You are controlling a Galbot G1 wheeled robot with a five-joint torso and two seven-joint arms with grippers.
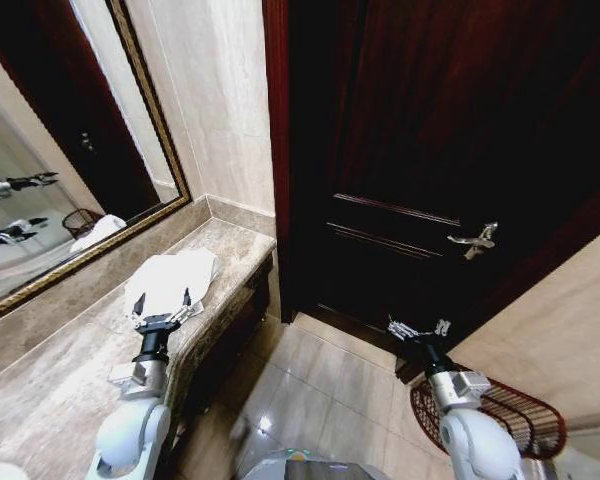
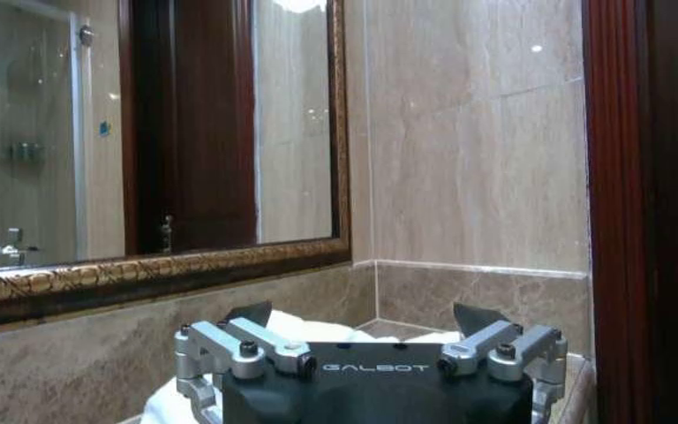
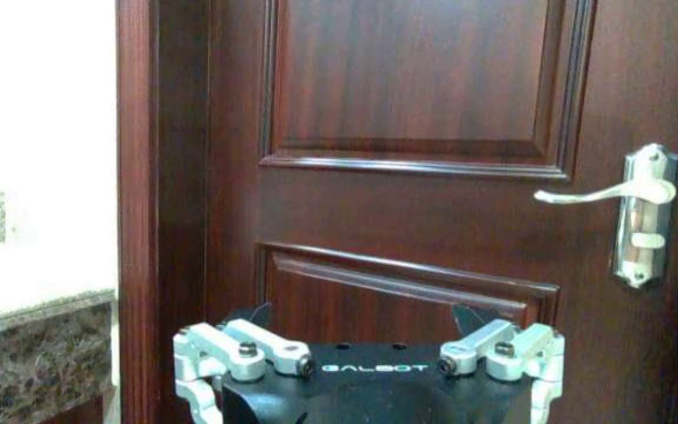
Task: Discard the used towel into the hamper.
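Towel [image 1: 170,280], white and crumpled in loose folds, lies on the marble tabletop [image 1: 50,390] near its end by the dark door [image 1: 450,150]; its long axis runs along the tabletop from the left claw toward the wall corner. Left claw [image 1: 166,313] hovers at the towel's near edge with fingers spread, holding nothing. Right claw [image 1: 418,329] hangs before the door, also spread and empty. Hamper [image 1: 510,415], a round reddish-brown openwork basket, stands on the floor beside the right arm, its mouth upward.
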